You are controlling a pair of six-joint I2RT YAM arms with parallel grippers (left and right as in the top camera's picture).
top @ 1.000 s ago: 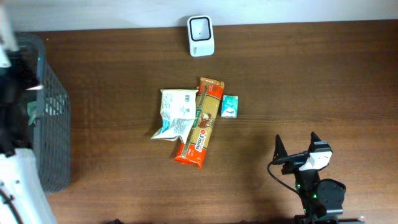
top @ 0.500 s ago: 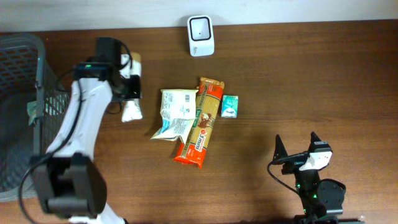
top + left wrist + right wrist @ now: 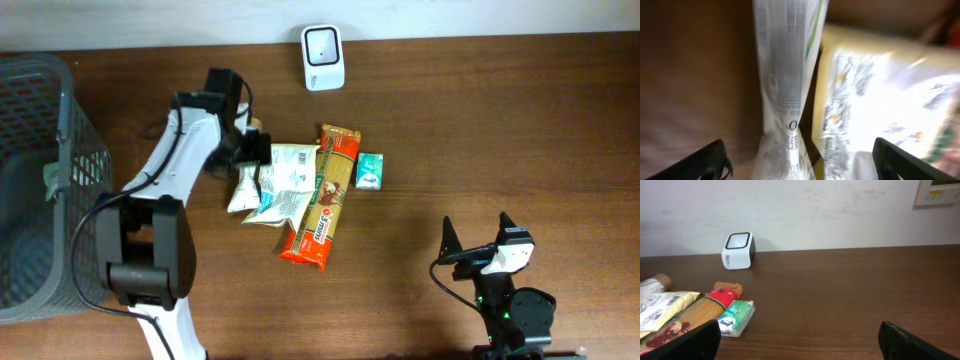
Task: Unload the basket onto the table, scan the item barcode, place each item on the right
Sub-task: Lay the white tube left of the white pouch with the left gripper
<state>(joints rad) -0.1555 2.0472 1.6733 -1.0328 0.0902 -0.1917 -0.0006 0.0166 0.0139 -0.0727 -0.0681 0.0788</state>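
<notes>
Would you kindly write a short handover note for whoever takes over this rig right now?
Left tool: open, over the narrow white packet, not gripping it.
Right tool: open, empty, at the near right of the table.
Items: the packet, white pouch, orange pasta pack and teal box lie grouped mid-table. The scanner stands at the far edge, the grey basket on the left.
Done: nothing is at the scanner; past scans cannot be told.
Left: grasp an item and show its barcode to the scanner.
</notes>
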